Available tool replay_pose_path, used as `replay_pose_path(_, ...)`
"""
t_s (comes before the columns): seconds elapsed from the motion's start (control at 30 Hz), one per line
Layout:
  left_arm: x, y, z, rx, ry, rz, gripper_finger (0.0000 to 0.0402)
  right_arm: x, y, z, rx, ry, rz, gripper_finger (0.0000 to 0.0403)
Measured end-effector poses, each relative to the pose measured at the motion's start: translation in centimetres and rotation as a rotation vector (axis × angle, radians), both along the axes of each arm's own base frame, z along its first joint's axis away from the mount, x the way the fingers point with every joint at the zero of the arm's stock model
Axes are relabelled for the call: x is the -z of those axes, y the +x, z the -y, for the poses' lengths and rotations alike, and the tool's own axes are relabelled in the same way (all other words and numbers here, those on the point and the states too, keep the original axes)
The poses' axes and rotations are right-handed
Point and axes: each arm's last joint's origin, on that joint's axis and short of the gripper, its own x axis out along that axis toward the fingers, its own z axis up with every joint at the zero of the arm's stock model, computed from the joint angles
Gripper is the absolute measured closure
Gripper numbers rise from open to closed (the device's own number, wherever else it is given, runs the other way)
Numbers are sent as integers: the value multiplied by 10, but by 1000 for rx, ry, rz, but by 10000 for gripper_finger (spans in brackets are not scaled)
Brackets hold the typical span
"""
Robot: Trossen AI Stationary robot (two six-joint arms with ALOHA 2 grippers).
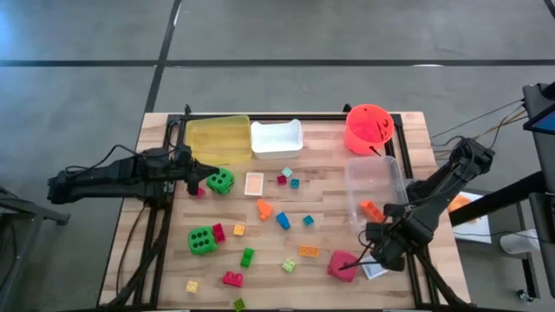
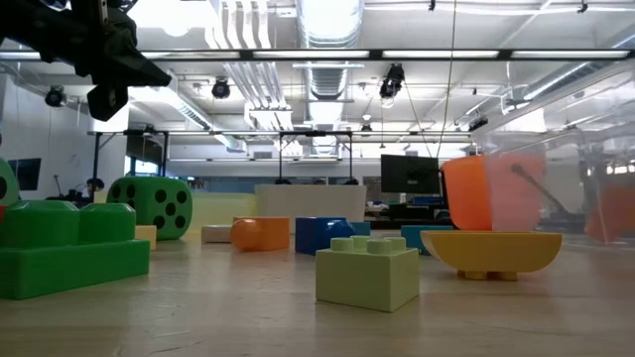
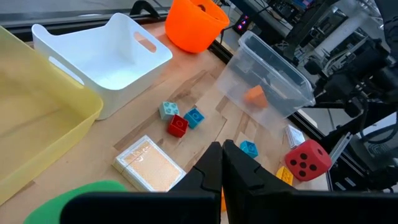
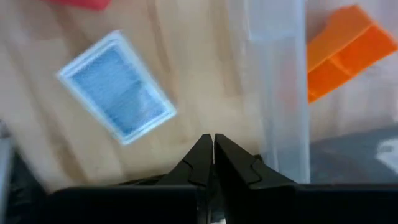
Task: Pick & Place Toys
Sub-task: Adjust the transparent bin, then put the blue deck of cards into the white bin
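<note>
Right gripper (image 4: pixel 212 152) is hovering, jaws closed, gripping nothing; blue card (image 4: pixel 116 85) is lying flat just ahead of its tips, clear tray (image 4: pixel 273 81) wall right beside them, orange brick (image 4: pixel 339 50) inside. Likely next: opening wide, descending square over the card, avoiding the tray wall. Left gripper (image 3: pixel 222 163) is also closed, empty, waiting with green die (image 1: pixel 220 181) just beside it.
</note>
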Motion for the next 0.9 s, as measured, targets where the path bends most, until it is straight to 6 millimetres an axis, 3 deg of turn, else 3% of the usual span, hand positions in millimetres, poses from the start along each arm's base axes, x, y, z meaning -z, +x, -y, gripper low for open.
replay_pose_path(0.4,0,0,0,-1,-3,2,401,-4,3,0,12,-30,57,390)
replay_pose_path(0.67,0,0,0,-1,-3,3,401,-2,9,-20,-17,145,117,390)
replay_pose_path(0.9,0,0,0,-1,-3,3,401,2,14,-47,-114,91,116,390)
